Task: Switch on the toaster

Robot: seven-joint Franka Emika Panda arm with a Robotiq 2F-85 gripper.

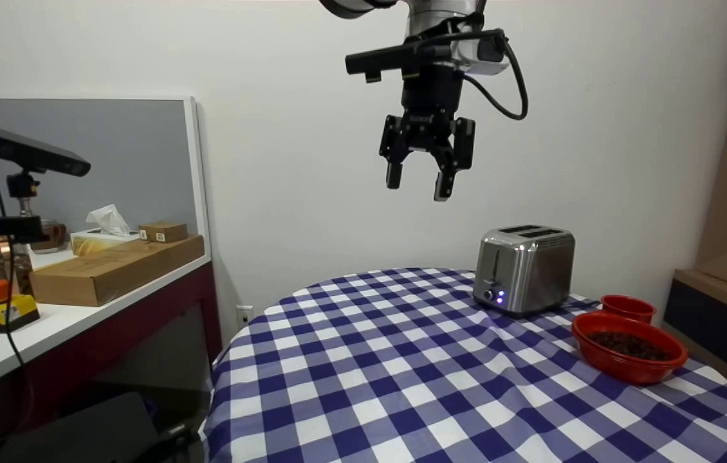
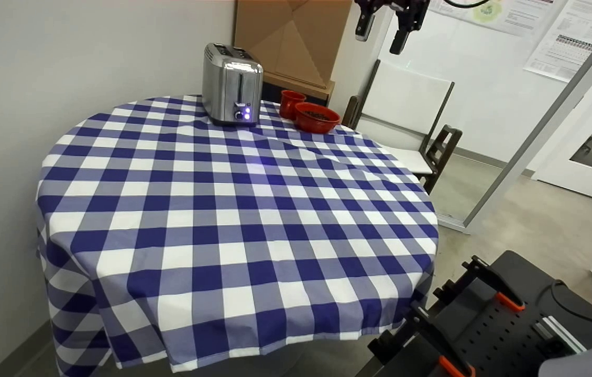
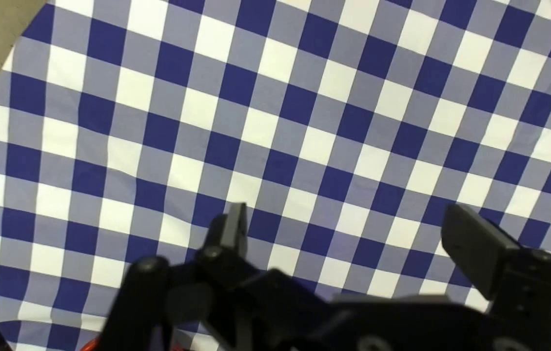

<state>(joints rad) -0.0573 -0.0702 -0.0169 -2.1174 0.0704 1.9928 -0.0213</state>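
The toaster (image 1: 524, 273) stands near the curved edge of the table (image 1: 363, 366) by the wall (image 1: 305, 212); from its lever side a broad open run of tablecloth (image 2: 212, 207) stretches to the opposite edge, where it drapes over; the gripper (image 1: 418, 182) hangs high above, well apart from the toaster, its fingers (image 3: 475, 248) spread wide with only air between them; the toaster is shiny, boxy metal with rounded top edges, dark slots on top and violet-blue lights (image 2: 247, 113) glowing low on its front; the tablecloth is blue-and-white checked, softly rucked near the toaster; farther round the edge sits a shallow round red bowl (image 1: 621, 368), partly filled with small dark pieces (image 1: 628, 346); a red cup (image 2: 289, 104) is just beside it, its contents hidden.
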